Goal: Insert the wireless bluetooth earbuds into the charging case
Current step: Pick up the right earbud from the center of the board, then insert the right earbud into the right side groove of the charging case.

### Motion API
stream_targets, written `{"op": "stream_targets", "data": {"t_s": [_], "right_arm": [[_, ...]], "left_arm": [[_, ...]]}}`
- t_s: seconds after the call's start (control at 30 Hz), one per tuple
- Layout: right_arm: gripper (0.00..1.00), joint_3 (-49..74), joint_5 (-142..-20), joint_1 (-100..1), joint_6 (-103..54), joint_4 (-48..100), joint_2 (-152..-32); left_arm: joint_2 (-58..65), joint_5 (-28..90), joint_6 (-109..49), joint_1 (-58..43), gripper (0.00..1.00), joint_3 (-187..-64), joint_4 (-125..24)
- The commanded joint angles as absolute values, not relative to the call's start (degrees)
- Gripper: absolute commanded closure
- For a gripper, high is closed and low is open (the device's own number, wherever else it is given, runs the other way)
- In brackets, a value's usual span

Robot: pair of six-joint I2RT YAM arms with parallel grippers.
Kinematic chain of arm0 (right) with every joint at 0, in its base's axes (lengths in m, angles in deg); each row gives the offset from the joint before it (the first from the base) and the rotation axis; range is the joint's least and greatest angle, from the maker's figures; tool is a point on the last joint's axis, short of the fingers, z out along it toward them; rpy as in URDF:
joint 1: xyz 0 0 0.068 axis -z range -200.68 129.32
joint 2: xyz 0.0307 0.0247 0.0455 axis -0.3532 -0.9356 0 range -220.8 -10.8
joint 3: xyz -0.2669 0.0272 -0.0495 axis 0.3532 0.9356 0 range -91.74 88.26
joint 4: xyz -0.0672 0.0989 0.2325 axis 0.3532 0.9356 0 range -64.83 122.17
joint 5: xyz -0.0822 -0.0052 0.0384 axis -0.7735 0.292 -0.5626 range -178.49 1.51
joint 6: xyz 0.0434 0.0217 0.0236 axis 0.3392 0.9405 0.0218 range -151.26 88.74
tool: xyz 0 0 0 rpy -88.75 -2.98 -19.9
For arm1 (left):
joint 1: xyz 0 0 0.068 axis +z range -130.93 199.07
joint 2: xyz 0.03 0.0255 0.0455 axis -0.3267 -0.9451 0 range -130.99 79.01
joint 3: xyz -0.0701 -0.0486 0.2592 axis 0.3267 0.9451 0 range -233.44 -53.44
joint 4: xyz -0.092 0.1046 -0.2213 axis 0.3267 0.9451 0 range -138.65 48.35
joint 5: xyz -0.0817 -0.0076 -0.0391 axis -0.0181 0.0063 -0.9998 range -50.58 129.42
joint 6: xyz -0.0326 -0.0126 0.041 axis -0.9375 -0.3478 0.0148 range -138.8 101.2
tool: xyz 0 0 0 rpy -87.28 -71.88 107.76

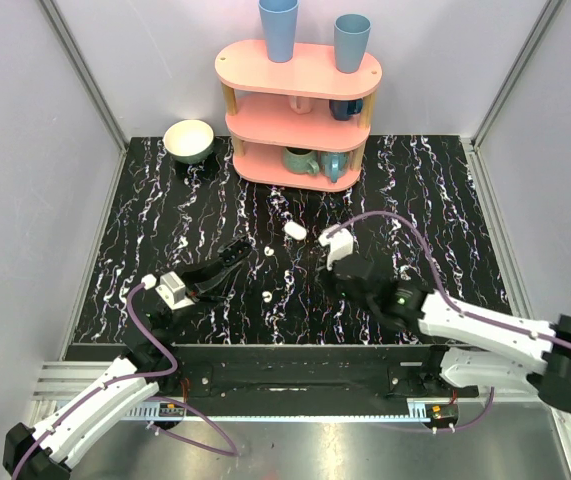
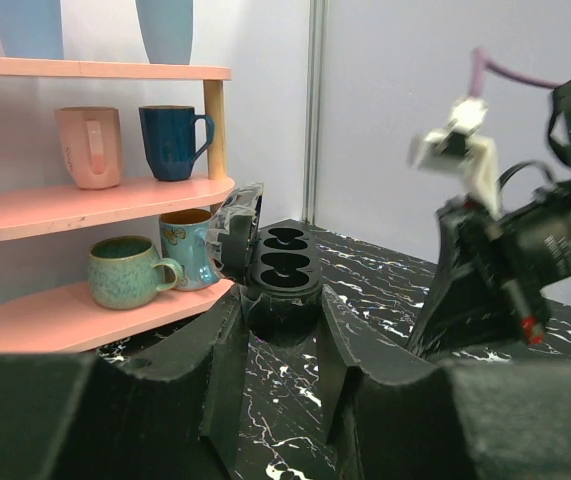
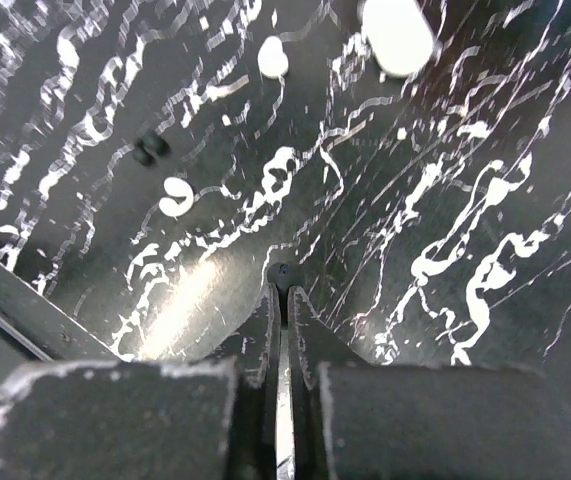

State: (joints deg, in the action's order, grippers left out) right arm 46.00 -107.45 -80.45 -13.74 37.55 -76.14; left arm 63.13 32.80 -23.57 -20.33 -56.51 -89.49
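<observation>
Nothing is seated yet: the left jaws clench the open charging case (image 2: pixel 283 262), its sockets empty, while one earbud lies loose on the counter (image 1: pixel 415 200) beyond the clenched right jaws, which hold the other.

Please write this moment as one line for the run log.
left hand: shut on open charging case | right hand: shut on earbud | earbuds: one in right hand, one on table, both outside case
</observation>
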Motion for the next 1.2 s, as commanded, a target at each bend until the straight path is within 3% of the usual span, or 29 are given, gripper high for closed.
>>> {"op": "stream_targets", "data": {"t_s": [0.0, 0.3, 0.6, 0.77, 0.93, 1.17], "right_arm": [[1.00, 49.7, -107.9, -79.9, -23.9, 27.8, -65.0], [1.00, 48.8, -95.2, -79.7, -38.4, 28.4, -57.3], [1.00, 44.7, -79.3, -79.7, -52.6, 29.1, -51.7], [1.00, 35.5, -66.8, -79.7, -57.4, 39.5, -57.2], [1.00, 30.2, -60.5, -79.7, -61.7, 46.1, -62.3], [1.00, 25.3, -53.3, -79.7, -65.4, 51.4, -66.3]], "left_arm": [[63.0, 32.6, -24.4, -20.5, 1.00, -55.0, -93.0], [58.8, 28.3, -24.4, -20.5, 1.00, -56.1, -95.1], [50.3, 16.0, -25.9, -20.5, 1.00, -59.8, -98.8], [47.7, 10.9, -26.4, -20.5, 1.00, -59.9, -102.3], [45.9, 2.9, -26.8, -20.5, 1.00, -59.9, -105.4], [43.9, 0.2, -27.1, -20.5, 1.00, -60.1, -107.2]]}}
